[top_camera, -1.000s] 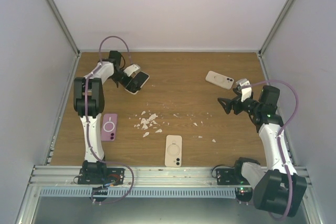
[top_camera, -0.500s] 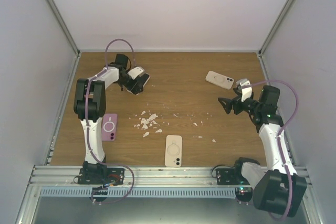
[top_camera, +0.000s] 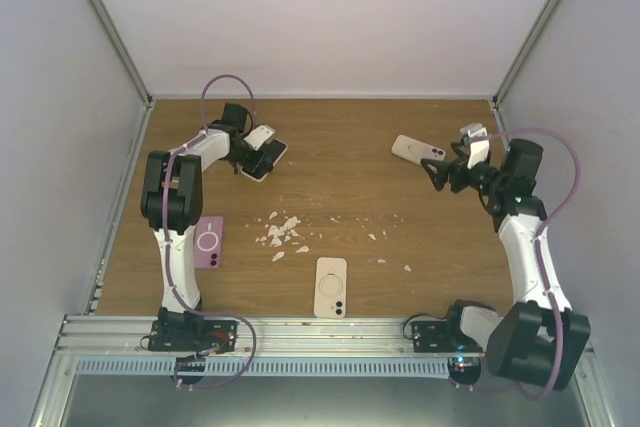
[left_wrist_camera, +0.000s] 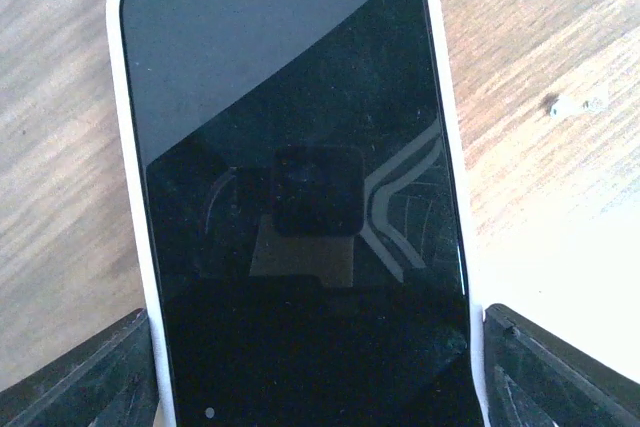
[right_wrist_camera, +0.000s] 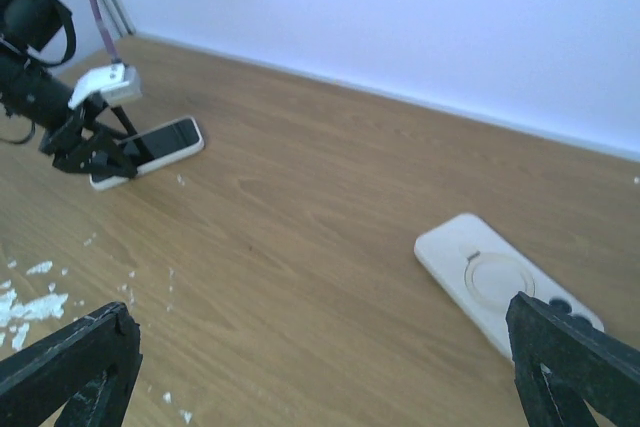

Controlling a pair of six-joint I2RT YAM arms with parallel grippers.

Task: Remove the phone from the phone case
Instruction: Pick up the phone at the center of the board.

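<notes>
While L gripper (left_wrist_camera: 318,347) straddles cased phone (left_wrist_camera: 300,197), jaws wide, clamp unconfirmed, and R gripper (right_wrist_camera: 320,367) gapes empty: step prob. grasp; next req. firm edge pinch

The phone (left_wrist_camera: 300,197) runs off the bottom edge of the left wrist view; the left gripper (left_wrist_camera: 318,387) shows only finger corners there, and whether they press its white phone case (left_wrist_camera: 120,47) cannot be told.

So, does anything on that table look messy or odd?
Yes: small white crumbly scraps lie scattered across the middle of the brown wooden table, like spilled debris. What they are is unclear.
</notes>
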